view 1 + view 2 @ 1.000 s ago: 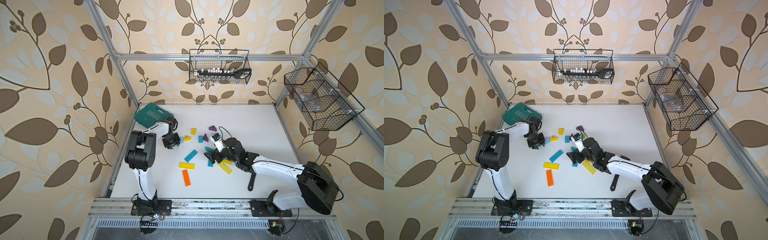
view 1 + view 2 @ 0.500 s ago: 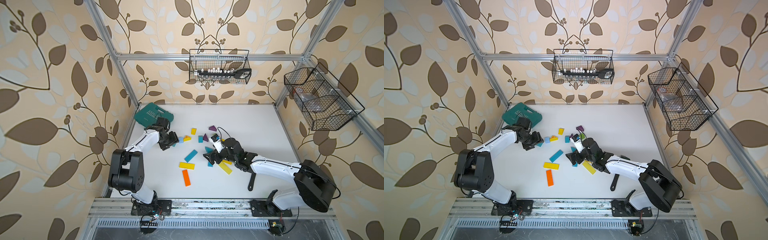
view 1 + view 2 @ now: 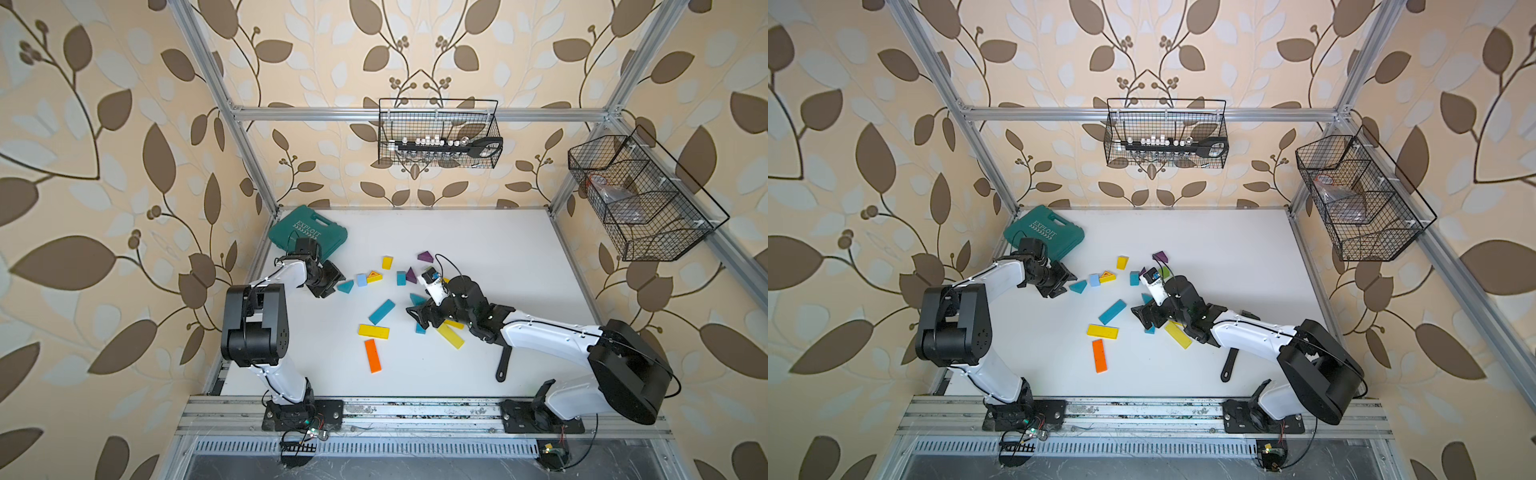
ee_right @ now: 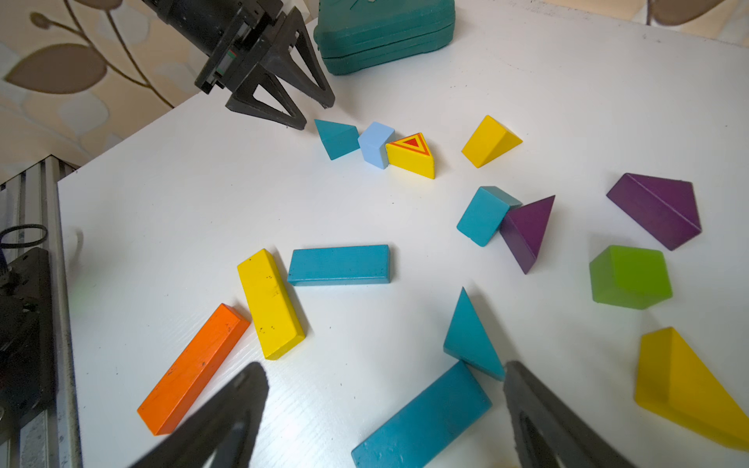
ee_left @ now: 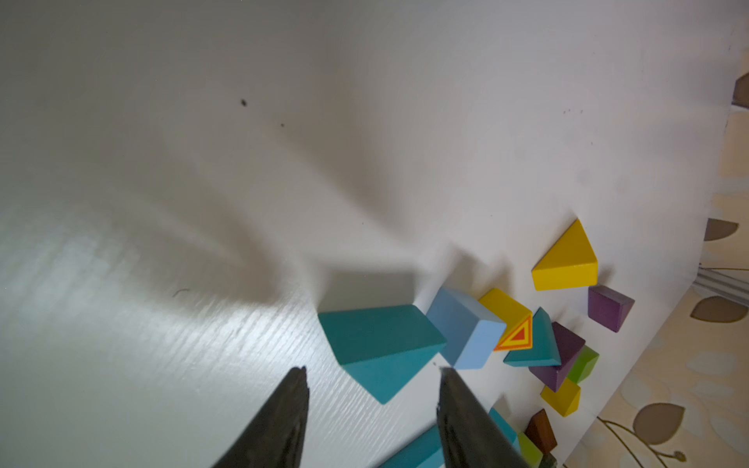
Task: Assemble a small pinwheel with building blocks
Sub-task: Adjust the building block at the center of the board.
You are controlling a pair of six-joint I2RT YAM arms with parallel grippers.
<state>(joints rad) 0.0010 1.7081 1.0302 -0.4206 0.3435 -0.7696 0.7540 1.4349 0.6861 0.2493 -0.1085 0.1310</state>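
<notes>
The building blocks lie loose on the white table. My left gripper (image 3: 337, 284) (image 5: 373, 370) is open and low. A teal wedge (image 5: 381, 348) (image 3: 345, 286) lies just ahead of it, one corner reaching between the fingertips without touching them. A pale blue cube (image 3: 361, 279) and a red-marked yellow triangle (image 3: 374, 276) sit against that wedge. My right gripper (image 3: 417, 320) (image 4: 385, 370) stands wide open over a teal bar (image 4: 421, 417), with a second teal wedge (image 4: 470, 340) close to one finger. Teal (image 3: 381, 311), yellow (image 3: 373, 331) and orange (image 3: 372, 355) bars lie between the arms.
A teal case (image 3: 307, 232) lies at the back left, right behind my left wrist. A dark wrench (image 3: 503, 361) lies beside my right forearm. More purple, green and yellow blocks are scattered around my right gripper. Wire baskets (image 3: 436, 133) (image 3: 640, 199) hang on the walls.
My left gripper has drawn back to the left, uncovering the teal wedge and pale blue cube, and its elbow has swung outward and back. The right gripper has barely moved.
</notes>
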